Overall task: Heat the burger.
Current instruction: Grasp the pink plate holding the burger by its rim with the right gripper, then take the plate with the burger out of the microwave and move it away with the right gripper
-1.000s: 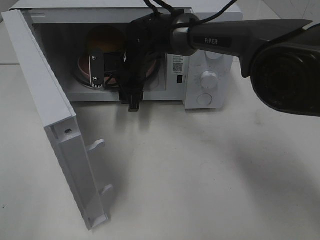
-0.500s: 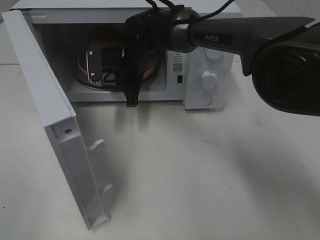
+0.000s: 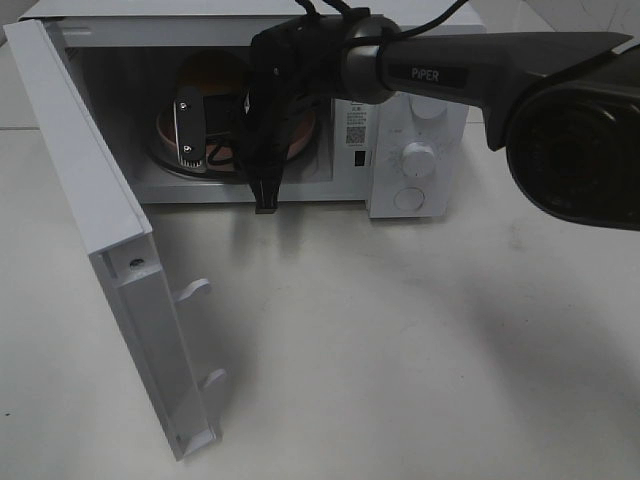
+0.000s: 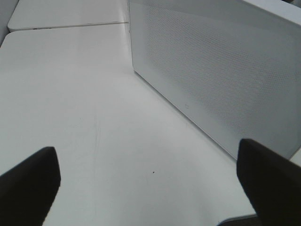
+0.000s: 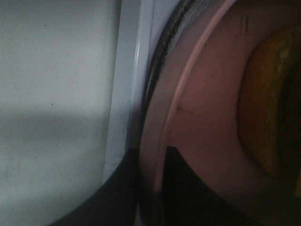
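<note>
So the white microwave [image 3: 415, 120] sits at the top of the overhead view with its door [image 3: 110, 260] swung wide open toward the lower left of the frame. The right arm [image 3: 470, 70] comes in from the upper right and reaches into the cavity, so the right gripper [image 3: 225, 135] is inside the oven, over the pink plate [image 3: 165, 130]. The plate lies on the glass turntable in the upper-left part of the frame, and the burger [image 3: 205, 75] is on it, toward the back of the cavity, its golden-brown bun showing just above the gripper hardware.

The right wrist view is super close up: the pink plate's rim [image 5: 188, 70] runs diagonally through the middle, with a dark fingertip [image 5: 178, 188] on either side of it at the bottom of the frame, so the jaws look pinched together on the plate's edge. The burger [image 5: 263, 108] is the yellowish blob at the right edge, sitting on the plate.

The left gripper [image 4: 150, 188] is nowhere near the action. Its two dark fingers [image 4: 28, 183] poke in at the lower corners of the left wrist frame, spread wide with nothing between them, hovering above the white table [image 4: 70, 94], with the perforated side of the microwave [image 4: 221, 70] in the upper right
</note>
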